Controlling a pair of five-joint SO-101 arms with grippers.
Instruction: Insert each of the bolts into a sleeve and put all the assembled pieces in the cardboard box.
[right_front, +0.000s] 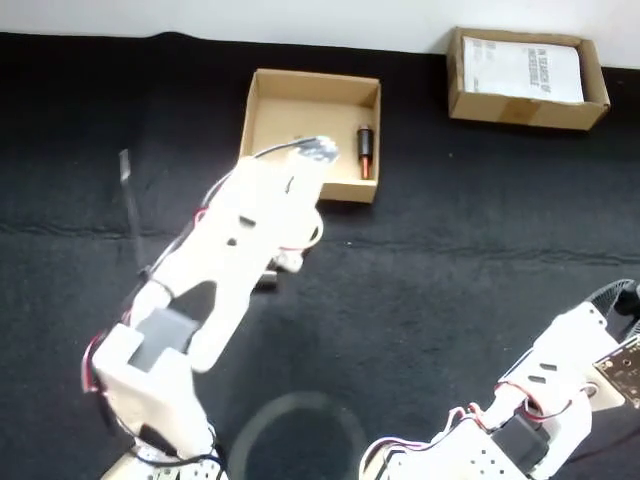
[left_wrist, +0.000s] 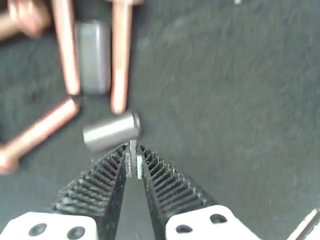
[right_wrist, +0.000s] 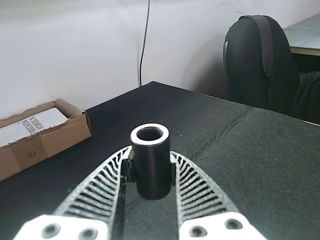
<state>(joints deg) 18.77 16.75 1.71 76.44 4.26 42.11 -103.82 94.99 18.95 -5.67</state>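
Observation:
Several copper bolts (left_wrist: 121, 55) and a grey sleeve (left_wrist: 93, 57) lie together on the black cloth. A second grey sleeve (left_wrist: 110, 131) lies on its side just beyond the tips of my left gripper (left_wrist: 132, 161), which is shut with nothing between its fingers. My right gripper (right_wrist: 150, 152) is shut on a black sleeve (right_wrist: 150, 165), held upright with its open end facing up. The cardboard box (right_front: 262, 120) stands at the back centre with one assembled piece (right_front: 365, 152) inside. The left arm (right_front: 235, 250) stretches to a spot just in front of the box.
A second cardboard box (right_front: 525, 110) with a printed sheet sits at the back right, also seen as the box (right_wrist: 60, 132) beyond the right gripper. The right arm (right_front: 545, 400) is at the front right edge. A faint ring mark (right_front: 295, 430) lies on the cloth near the front.

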